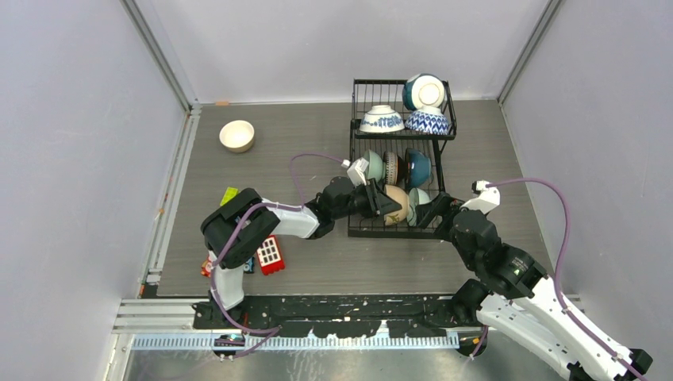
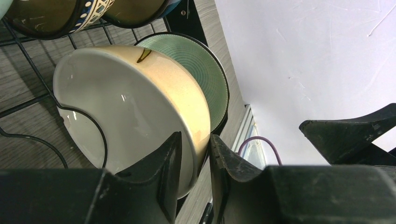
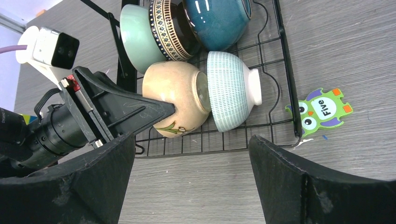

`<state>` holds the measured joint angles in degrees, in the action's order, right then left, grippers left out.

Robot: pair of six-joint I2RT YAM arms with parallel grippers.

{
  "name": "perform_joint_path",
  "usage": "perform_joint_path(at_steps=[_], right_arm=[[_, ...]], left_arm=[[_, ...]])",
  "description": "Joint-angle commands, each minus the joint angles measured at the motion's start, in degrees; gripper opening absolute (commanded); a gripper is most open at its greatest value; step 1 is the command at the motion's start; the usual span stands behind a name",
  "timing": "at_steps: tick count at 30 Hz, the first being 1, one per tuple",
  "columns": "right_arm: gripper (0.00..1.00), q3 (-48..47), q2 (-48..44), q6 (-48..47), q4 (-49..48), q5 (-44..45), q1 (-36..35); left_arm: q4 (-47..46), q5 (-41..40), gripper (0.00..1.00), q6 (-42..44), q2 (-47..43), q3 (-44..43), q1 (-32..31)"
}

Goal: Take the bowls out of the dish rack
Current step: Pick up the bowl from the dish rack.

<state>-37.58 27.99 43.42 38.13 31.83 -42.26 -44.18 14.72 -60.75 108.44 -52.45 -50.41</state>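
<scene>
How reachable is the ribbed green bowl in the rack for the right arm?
Probably yes: the right jaws stand wide open near the ribbed green bowl, its footed side uncovered; the tan bowl, between the left jaws, leans against it.

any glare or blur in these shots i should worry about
Top external: even light, soft shadows, sharp. Left wrist: left gripper dark and soft up close, tan bowl sharp, tiny glints. Right wrist: right gripper soft, white glare spots on the teal bowl.
</scene>
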Motion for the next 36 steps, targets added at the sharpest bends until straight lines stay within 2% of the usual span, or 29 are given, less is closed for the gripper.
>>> perform_joint_path(at_steps=[1,11,19,36], right_arm=[[0.94,-0.1,-0.6,-0.5,-1.0,0.9,0.1],[0.94,-0.5,-0.9,-0.5,-0.2,1.0,0.1],[0.94,-0.4,-1.5,-0.3,0.3,1.3,0.2],[0.95,-3.1,-2.9,-2.3,0.3,-1.4,0.1]], left_arm=[[-3.6,0.5,0.28,0.3,0.3,-1.6,-0.3],[-4.6,0.9,0.17,0.1,0.8,-1.6,-0.3],[-6.3,1.3,0.0,-0.1,1.3,-1.7,-0.3],[-10.8,2.1,0.0,0.6,-0.6,-1.3,-0.2]])
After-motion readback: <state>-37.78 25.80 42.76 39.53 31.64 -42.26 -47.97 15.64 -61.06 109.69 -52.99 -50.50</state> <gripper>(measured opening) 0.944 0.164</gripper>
